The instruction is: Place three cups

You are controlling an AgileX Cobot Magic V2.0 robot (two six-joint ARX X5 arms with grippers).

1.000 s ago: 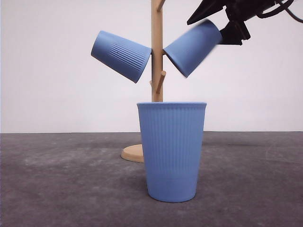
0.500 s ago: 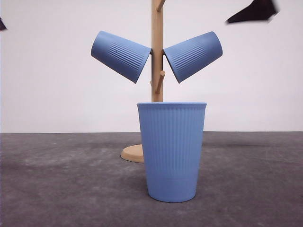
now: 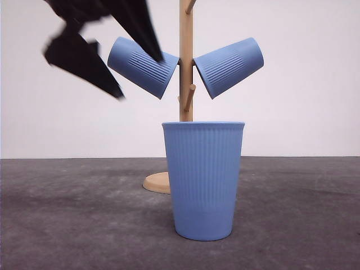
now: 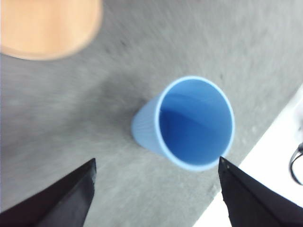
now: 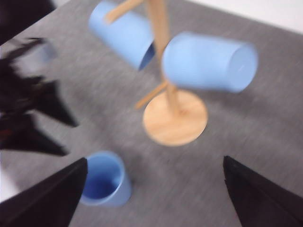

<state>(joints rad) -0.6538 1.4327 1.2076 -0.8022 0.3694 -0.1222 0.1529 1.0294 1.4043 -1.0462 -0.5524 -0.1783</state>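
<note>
Two cups (image 3: 228, 66) hang on the rack (image 3: 186, 56); the third cup (image 3: 203, 179) stands upright. Left gripper (image 4: 154, 194) overhead, jaws spread, apparently empty; right gripper (image 5: 154, 196) likewise spread.

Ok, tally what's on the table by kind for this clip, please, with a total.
Light-blue cups: 3 (one upright on the table, one hung on the left peg, one on the right peg)
Wooden cup tree: 1
Total: 4
</note>
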